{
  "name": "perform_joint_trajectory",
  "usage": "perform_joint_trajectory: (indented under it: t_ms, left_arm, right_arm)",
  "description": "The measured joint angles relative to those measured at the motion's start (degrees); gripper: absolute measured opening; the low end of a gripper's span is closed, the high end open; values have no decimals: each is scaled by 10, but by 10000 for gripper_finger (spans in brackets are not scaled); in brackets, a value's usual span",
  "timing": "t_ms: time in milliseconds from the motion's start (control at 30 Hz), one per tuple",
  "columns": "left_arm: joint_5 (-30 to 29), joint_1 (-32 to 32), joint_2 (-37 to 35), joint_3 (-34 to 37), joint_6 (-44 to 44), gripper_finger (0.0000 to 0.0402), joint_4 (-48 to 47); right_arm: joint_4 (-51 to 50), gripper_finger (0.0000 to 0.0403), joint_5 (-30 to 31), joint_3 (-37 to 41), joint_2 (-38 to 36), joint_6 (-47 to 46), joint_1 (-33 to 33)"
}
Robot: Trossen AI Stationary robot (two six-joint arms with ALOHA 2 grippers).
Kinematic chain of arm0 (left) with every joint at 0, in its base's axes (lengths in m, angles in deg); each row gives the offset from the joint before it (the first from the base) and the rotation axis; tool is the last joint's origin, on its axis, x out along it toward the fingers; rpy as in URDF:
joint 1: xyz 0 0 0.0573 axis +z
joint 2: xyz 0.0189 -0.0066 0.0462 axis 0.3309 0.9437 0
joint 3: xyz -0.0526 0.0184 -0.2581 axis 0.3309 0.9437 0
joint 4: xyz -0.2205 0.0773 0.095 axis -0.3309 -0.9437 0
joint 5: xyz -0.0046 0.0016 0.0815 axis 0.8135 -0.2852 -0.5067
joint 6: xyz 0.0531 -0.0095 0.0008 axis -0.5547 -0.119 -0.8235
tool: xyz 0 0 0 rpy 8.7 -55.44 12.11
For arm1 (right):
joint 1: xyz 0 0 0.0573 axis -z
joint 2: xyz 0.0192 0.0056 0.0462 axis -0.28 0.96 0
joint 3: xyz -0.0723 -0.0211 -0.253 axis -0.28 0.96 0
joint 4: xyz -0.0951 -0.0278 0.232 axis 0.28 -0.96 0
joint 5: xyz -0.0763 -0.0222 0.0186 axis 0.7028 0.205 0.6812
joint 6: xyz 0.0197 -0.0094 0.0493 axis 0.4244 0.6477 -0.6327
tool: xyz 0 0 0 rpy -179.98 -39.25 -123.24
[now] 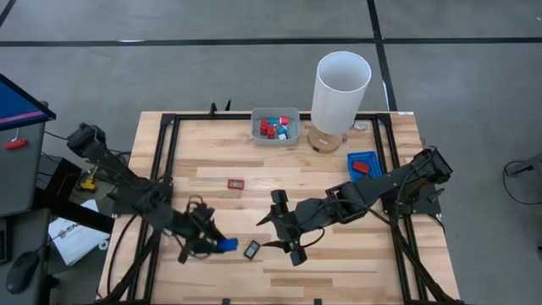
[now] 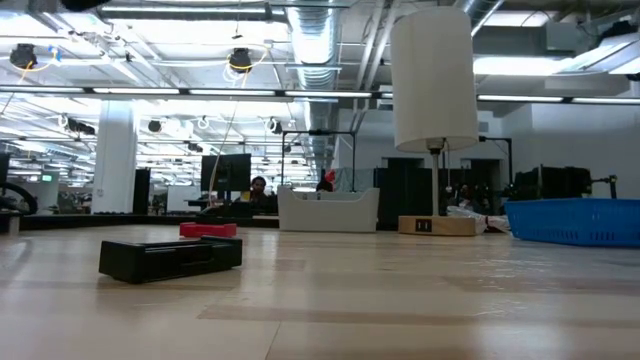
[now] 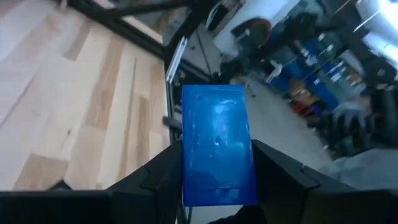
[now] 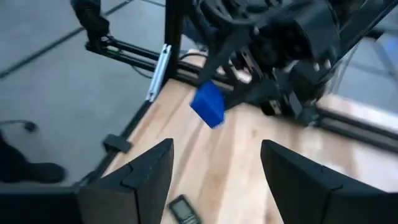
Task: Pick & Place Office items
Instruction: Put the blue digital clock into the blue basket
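A large open robotics lab or industrial workspace. A wooden table (image 1: 288,169) with a black metal frame stands on a grey concrete floor (image 1: 212,68) marked with dark lines. Beyond it, exposed silver ducts (image 2: 320,40) and strip lights cross the ceiling, with monitors (image 2: 225,172), desks and seated people (image 2: 258,187) in the distance.

Two dark jointed arms; black cables along links; matte angular fingers (image 4: 140,180).
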Motion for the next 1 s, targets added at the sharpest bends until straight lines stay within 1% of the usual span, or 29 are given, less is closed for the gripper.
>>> perform_joint_trajectory:
  t_ms: [167,267,400,567,667,800,867,933,1000]
  left_arm:
    - [52,59,-25,0,5,155,52]
    - [66,82,-17,0,14,163,74]
    - [85,96,0,0,21,169,105]
    - [87,100,13,0,35,157,123]
    - [89,104,15,0,36,163,121]
    - [89,111,15,0,35,171,136]
    - [89,114,15,0,35,167,137]
    - [89,115,14,0,36,161,140]
    - [88,115,14,0,36,158,142]
  right_arm:
    - [5,234,44,-6,0,36,-1]
    - [20,234,57,-6,2,52,5]
    - [42,234,61,-5,7,75,8]
    - [46,234,58,-6,6,77,15]
    - [57,234,44,-6,6,84,17]
    - [68,234,23,-4,26,86,22]
    - [91,234,10,-8,42,86,24]
    - [94,234,11,-10,45,91,22]
    - [120,234,11,-13,52,92,22]
